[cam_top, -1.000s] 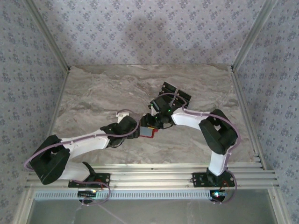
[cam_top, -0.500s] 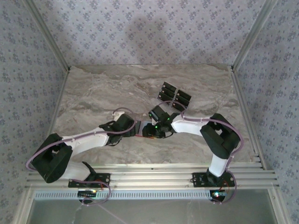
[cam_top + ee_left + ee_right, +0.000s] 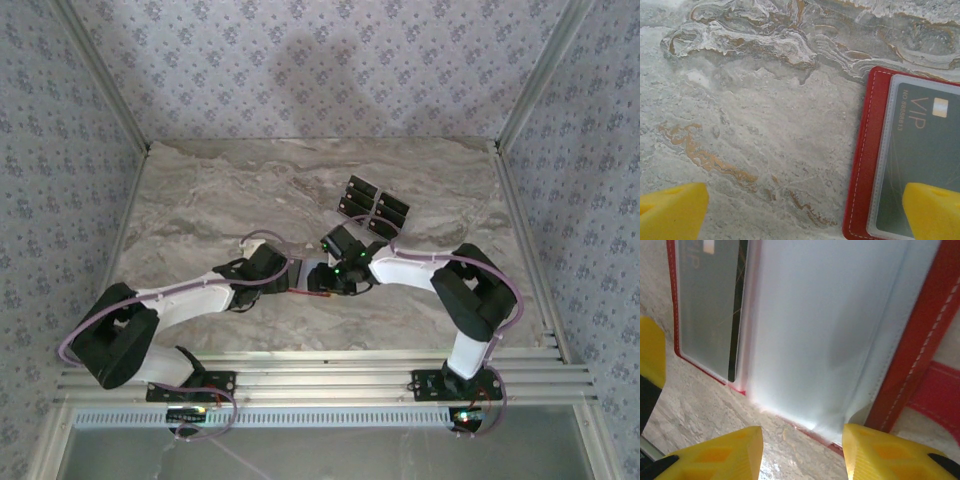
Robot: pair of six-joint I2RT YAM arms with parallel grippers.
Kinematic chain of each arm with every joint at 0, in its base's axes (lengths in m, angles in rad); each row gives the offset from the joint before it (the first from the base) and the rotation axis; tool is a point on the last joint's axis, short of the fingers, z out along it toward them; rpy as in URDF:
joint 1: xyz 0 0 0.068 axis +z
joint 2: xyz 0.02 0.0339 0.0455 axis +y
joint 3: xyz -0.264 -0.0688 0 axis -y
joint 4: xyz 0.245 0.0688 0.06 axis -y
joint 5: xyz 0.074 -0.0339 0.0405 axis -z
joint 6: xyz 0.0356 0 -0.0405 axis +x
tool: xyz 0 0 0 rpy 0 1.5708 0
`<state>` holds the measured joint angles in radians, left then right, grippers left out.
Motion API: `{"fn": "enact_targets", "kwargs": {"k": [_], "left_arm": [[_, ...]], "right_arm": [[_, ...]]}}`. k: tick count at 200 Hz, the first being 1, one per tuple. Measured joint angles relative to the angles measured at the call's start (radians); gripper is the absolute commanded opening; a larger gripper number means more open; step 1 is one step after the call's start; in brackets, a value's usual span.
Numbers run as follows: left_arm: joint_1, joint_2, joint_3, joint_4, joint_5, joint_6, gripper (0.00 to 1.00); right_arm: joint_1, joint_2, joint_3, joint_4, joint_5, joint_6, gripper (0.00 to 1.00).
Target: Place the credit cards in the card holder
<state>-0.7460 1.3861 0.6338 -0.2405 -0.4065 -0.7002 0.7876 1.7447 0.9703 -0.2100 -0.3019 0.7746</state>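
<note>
Red card holder (image 3: 860, 165) open, VIP card (image 3: 922, 145) pocketed, loose black cards (image 3: 362, 195) overhead.

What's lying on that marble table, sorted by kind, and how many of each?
Red leather-like folding wallet: 1
Flat black rectangular cards lying loose: 6
Black VIP card tucked in that wallet: 1
Total: 8
</note>
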Motion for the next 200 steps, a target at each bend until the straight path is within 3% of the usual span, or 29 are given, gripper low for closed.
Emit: {"fn": "enact_targets", "kwargs": {"k": [70, 126, 200], "left_arm": [[0.000, 0.010, 0.006, 0.007, 0.033, 0.001, 1.00], [-0.007, 0.010, 0.007, 0.009, 0.052, 0.001, 1.00], [-0.039, 0.015, 0.032, 0.008, 0.054, -0.001, 1.00]], "right_arm": [[-0.062, 0.007, 0.023, -0.019, -0.008, -0.028, 0.47], [-0.078, 0.010, 0.136, -0.099, -0.003, -0.093, 0.48], [-0.116, 0.146, 0.252, -0.113, -0.013, -0.151, 0.47]]}}
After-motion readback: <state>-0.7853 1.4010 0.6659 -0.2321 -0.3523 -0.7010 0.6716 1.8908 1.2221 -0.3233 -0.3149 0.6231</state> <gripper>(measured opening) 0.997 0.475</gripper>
